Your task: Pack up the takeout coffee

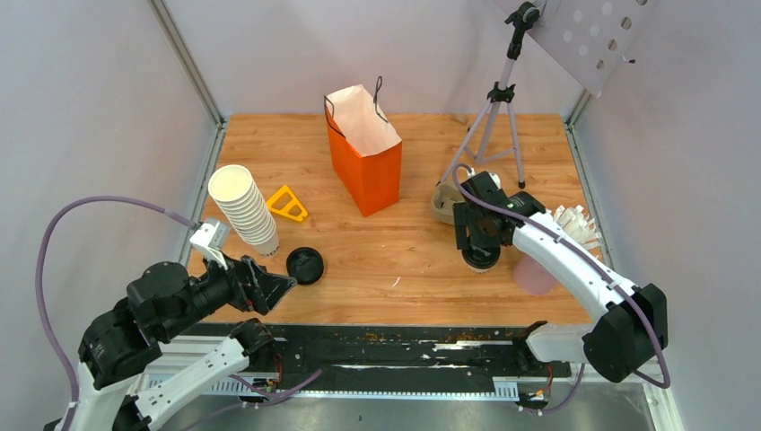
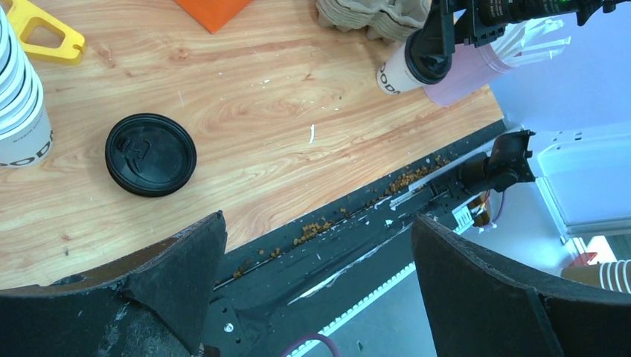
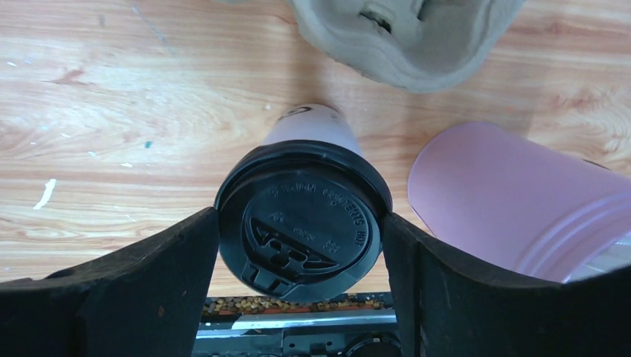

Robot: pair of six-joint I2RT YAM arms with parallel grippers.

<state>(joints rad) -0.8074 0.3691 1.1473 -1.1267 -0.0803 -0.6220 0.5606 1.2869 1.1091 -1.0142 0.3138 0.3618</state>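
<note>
Bare worktop (image 1: 404, 260) runs open between the orange bag (image 1: 363, 157) and the right tool (image 3: 300, 223), which pinches the lidded cup (image 3: 312, 130). The cardboard carrier (image 3: 402, 37) and pink container (image 3: 521, 201) crowd that cup (carrier on its far side, container just beside). Left of the bag stand the cup stack (image 1: 244, 208), yellow piece (image 1: 289, 212) and loose lid (image 1: 305, 266). The bag's mouth gapes upward.

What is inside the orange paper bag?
Through the open top of the orange bag only its pale inner wall shows, nothing else. The bottom is hidden by the bag's own sides, so it may hold something.
</note>
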